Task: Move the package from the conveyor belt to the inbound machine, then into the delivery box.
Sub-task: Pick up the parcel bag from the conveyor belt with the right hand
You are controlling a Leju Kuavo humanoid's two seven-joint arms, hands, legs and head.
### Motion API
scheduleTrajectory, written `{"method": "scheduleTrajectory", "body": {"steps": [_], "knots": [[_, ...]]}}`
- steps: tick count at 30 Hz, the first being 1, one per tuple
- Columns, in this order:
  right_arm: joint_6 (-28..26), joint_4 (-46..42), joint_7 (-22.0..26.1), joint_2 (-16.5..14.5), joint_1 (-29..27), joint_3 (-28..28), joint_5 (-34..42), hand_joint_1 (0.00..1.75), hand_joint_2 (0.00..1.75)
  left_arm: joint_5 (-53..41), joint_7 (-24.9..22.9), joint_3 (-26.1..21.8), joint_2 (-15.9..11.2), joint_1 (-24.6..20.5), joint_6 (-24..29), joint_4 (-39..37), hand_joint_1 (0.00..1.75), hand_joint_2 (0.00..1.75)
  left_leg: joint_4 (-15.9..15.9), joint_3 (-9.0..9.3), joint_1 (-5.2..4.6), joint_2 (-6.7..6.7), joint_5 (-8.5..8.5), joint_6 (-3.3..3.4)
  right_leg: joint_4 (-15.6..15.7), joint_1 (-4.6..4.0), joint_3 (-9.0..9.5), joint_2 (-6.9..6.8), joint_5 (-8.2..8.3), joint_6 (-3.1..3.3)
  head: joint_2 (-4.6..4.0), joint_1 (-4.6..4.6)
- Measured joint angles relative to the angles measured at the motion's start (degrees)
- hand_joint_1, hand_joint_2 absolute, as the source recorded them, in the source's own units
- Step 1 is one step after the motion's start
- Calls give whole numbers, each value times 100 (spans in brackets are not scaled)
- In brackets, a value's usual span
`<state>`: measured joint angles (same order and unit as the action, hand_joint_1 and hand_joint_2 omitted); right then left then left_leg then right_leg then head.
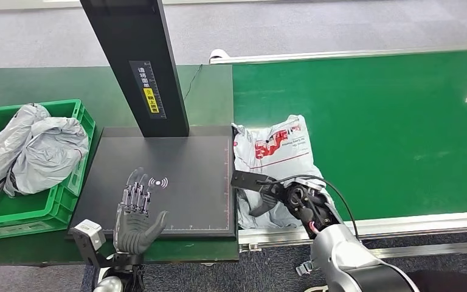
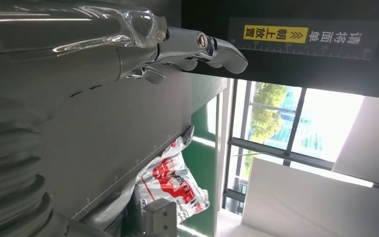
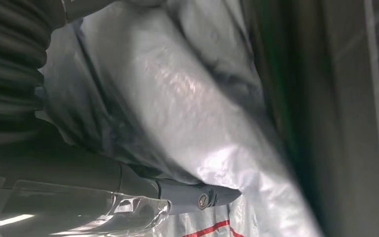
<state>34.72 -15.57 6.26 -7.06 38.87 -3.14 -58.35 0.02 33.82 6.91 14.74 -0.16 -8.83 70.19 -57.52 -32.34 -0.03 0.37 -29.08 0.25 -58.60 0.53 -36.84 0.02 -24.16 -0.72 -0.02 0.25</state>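
A grey and white package (image 1: 276, 149) with red print lies on the green conveyor belt (image 1: 389, 134), at its left edge beside the inbound machine's black platform (image 1: 188, 182). My right hand (image 1: 292, 201) grips the near end of the package (image 3: 177, 98); its thumb lies on the plastic and a finger (image 3: 192, 195) presses in from the side. Over the near left part of the platform my left hand (image 1: 135, 213) hovers, palm down and fingers (image 2: 197, 47) spread, holding nothing. The left wrist view has the package (image 2: 172, 180) beyond the platform (image 2: 108, 143).
A green crate (image 1: 24, 222) with grey bagged parcels (image 1: 48, 152) stands left of the platform. The machine's black column (image 1: 140, 61) leans up over the platform's back edge. The belt's metal rail (image 1: 401, 225) runs along its near edge.
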Motion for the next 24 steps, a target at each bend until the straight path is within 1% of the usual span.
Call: {"method": "scheduleTrajectory", "body": {"steps": [1,2,5,6,9,10,13,14,19,24], "knots": [[5,4,-66,-38,-15,-74,-41,0,175,4,-18,-2,1,0,15,4,0,175,0,3,1,1,-1,-2,0,-1,2,1,0,1,0,0],[8,8,-128,-70,-26,-142,-83,18,175,8,-33,-2,1,2,27,12,0,175,0,6,2,2,-2,-3,0,-2,4,2,-1,1,1,0],[8,14,-271,-135,-50,-345,-228,120,175,14,-62,-3,7,9,47,37,0,175,0,16,2,2,-3,-4,1,-3,13,2,-3,4,1,-1],[4,15,-297,-148,-62,-414,-264,136,175,15,-70,-3,11,11,50,43,0,175,1,21,3,2,-4,-6,1,-4,19,2,-4,5,0,0],[-3,16,-324,-165,-78,-576,-307,136,175,15,-82,-3,17,16,57,57,0,175,1,38,3,3,-8,-10,1,-6,35,2,-8,11,0,1],[-4,16,-326,-166,-77,-609,-310,140,175,15,-83,-3,17,17,58,63,0,175,1,43,3,3,-8,-11,1,-6,40,2,-9,12,0,1],[-5,16,-328,-169,-76,-665,-311,169,175,15,-85,-2,17,18,59,80,0,175,1,51,4,3,-9,-13,1,-9,48,2,-10,13,0,0],[-5,16,-328,-170,-75,-677,-311,175,175,15,-86,-3,17,18,59,83,0,175,1,53,4,3,-10,-13,1,-10,51,2,-10,13,0,0],[-57,16,-327,-171,-82,-749,-309,175,175,15,-86,-2,17,18,59,85,0,175,1,61,6,2,-12,-16,1,-12,57,2,-12,15,0,0],[-419,16,-312,-175,-131,-786,-269,175,175,15,-86,-2,17,20,61,85,0,175,1,60,7,1,-12,-16,1,-12,58,2,-12,15,0,1]]}}
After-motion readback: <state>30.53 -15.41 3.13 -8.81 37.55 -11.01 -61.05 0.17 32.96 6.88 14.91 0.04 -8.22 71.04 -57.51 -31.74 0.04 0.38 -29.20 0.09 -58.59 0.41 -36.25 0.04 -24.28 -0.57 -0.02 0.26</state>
